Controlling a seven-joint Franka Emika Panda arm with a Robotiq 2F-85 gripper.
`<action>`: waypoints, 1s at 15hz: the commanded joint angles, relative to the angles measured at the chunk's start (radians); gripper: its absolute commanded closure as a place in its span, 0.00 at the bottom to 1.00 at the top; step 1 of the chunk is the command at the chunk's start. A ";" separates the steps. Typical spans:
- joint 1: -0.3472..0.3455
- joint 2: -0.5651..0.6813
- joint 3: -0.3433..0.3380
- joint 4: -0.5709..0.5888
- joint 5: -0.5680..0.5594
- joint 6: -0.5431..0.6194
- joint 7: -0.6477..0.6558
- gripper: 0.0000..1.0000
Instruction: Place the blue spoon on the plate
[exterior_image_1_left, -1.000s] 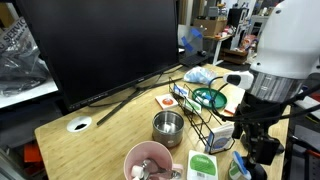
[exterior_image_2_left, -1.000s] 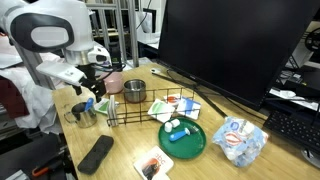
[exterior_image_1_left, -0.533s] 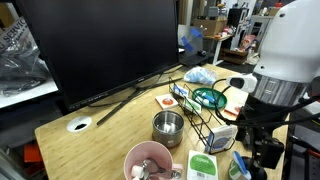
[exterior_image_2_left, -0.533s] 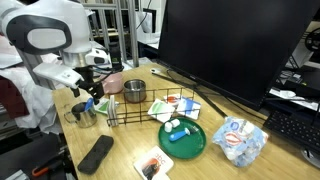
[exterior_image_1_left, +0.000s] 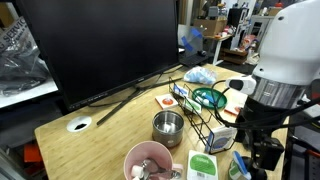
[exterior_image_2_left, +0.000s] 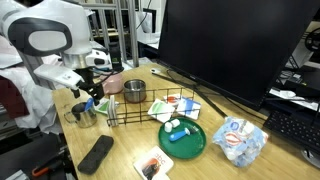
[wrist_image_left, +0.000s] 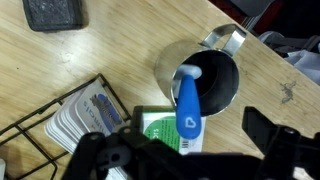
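**One open gripper centred over the blue spoon's handle**

Wrist view: the gripper (wrist_image_left: 188, 148) hangs with its jaws spread wide, one dark finger at each side of the frame and nothing clamped between them. The blue spoon (wrist_image_left: 188, 105) leans in a steel mug (wrist_image_left: 215, 85). Its bowl end is down inside and its handle rises toward the camera, roughly midway across the gap. The mug stands on the wooden table (wrist_image_left: 125, 50), just beside a green-and-white card (wrist_image_left: 160, 128).

In an exterior view a black wire rack (exterior_image_2_left: 150, 108) runs between the mug and the plate (exterior_image_2_left: 197, 147). The plate lies well apart from the mug and carries small white and blue objects on one part.

Step in hand, as judged: positioning over the handle.

- **Approach:** descend in line with the handle.
- **Grip:** pinch across its narrow faces, below the tip but clear of the mug's rim. A slender plastic handle taken at its very end will probably swivel.
- **Lift:** rise straight until the bowl end clears the rim, or the mug may drag or tip.
- **Carry and release:** pass above the rack wires, then lay the spoon on the bare part of the plate.
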 joint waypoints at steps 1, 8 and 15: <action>0.002 0.030 -0.003 0.012 0.010 0.026 -0.018 0.00; -0.013 0.086 0.004 0.046 0.006 0.053 -0.028 0.19; -0.024 0.087 0.003 0.054 0.009 0.060 -0.027 0.69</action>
